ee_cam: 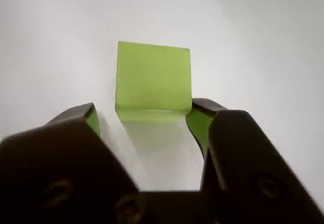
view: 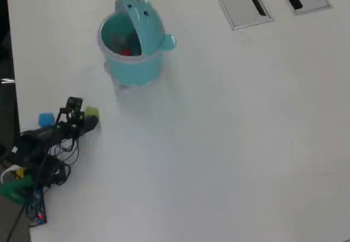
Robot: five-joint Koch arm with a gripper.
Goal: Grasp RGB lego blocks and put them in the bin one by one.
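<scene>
Wrist view: my gripper (ee_cam: pixel 144 120) open, straddling green block (ee_cam: pixel 153 77). Only overhead shows blue block (view: pixel 46 119), bin (view: pixel 131 69) with red inside.

Likely an office: white table (view: pixel 229 143) with grey cable-slot panels (view: pixel 240 1).

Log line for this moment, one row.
gripper: open, straddling green block | blue block: on table | red block: in bin
</scene>
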